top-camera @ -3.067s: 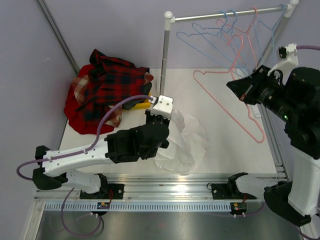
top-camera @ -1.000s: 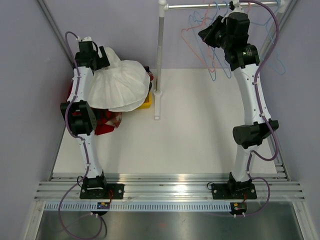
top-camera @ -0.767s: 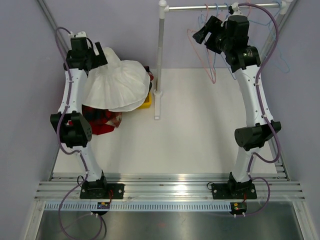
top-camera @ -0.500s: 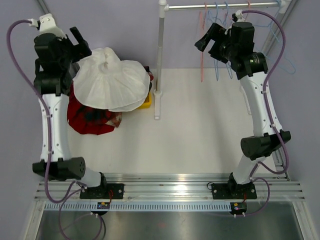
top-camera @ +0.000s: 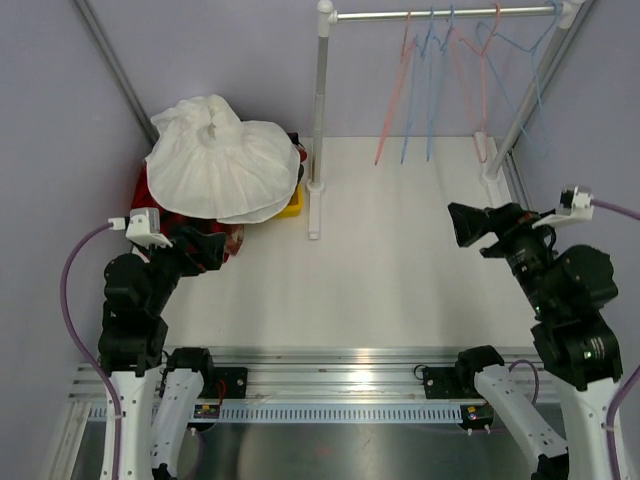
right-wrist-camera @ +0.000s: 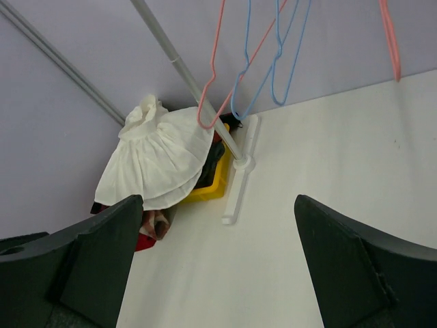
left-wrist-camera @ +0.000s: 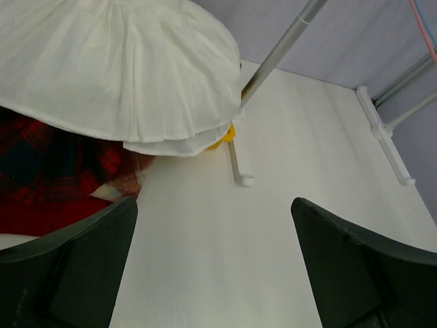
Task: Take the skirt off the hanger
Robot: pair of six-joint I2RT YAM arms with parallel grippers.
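At the desk's (top-camera: 400,260) far-left corner in the top view, the skirt (top-camera: 225,165) lies on red plaid cloth (top-camera: 185,228), off the hangers (top-camera: 430,90), waist toward the wall, hem toward the rack post (top-camera: 318,110); left fingers (top-camera: 205,247) nearer, right fingers (top-camera: 466,226) well apart. Left wrist: fingers spread, empty, skirt ahead and left. Right wrist: fingers spread, empty; shows the yellow bin (right-wrist-camera: 205,188) under the hem, which the left wrist barely catches.

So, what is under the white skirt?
A red checked cloth and part of a yellow box show beneath the white skirt. The skirt covers the rest of both.
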